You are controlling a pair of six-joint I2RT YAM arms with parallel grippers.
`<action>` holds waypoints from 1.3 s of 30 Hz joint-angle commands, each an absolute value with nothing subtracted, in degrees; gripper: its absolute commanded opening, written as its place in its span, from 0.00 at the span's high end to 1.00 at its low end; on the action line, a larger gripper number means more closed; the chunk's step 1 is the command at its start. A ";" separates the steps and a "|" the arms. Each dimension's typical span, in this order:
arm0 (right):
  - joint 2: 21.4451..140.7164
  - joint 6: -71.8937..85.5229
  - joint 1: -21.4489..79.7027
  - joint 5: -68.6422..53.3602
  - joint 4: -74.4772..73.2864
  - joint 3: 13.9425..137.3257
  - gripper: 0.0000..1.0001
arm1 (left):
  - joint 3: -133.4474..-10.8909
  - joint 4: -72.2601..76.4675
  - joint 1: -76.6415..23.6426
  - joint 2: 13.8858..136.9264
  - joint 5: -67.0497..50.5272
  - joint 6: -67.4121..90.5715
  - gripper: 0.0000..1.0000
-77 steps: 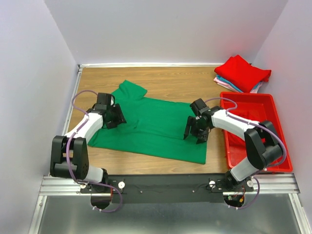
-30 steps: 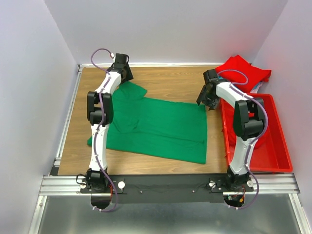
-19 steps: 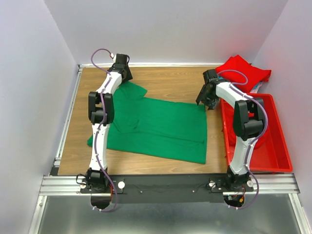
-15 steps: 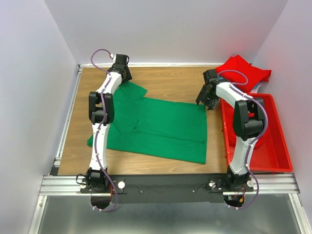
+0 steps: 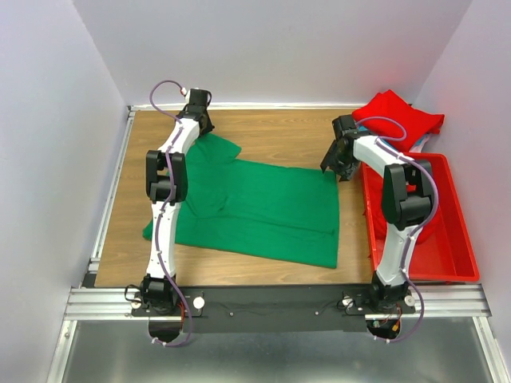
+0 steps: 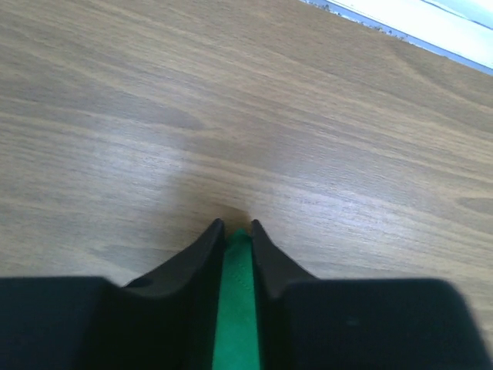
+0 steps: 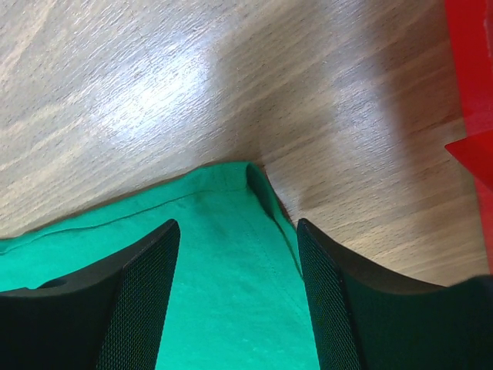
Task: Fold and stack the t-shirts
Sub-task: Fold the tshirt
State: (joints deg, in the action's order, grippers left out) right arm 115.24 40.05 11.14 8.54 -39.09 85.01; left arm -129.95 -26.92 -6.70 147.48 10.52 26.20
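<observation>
moved: both arms have gone from mid-shirt to the far edge of the green t-shirt (image 5: pixel 263 207); left jaws have since narrowed.
left jaws: pinched on green cloth at the far-left sleeve tip.
right jaws: open, astride the far-right corner, which lies flat on the tabletop (image 7: pixel 115 77).
step: likely gripping the far edge to fold it nearward.
how: close right jaws low on the corner first, then lift both together, edge taut.
shirt: spread flat, mid-tabletop.
</observation>
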 commanded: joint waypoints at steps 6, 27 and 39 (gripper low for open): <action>117.07 40.08 10.99 12.04 -37.27 86.30 0.34 | -130.61 -25.93 -6.15 149.33 7.21 25.05 0.92; 123.05 38.76 10.90 11.69 -35.60 90.00 0.94 | -128.40 -20.04 -3.16 145.28 -4.74 25.93 1.00; 126.39 37.71 10.90 11.78 -36.30 101.59 0.98 | -134.47 -14.07 -1.06 145.72 -13.35 28.21 1.00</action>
State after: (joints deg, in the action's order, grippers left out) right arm 125.29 38.39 11.14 10.81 -36.05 97.71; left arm -131.35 -18.02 -2.22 147.68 -8.95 27.16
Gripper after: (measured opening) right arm 0.024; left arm 0.006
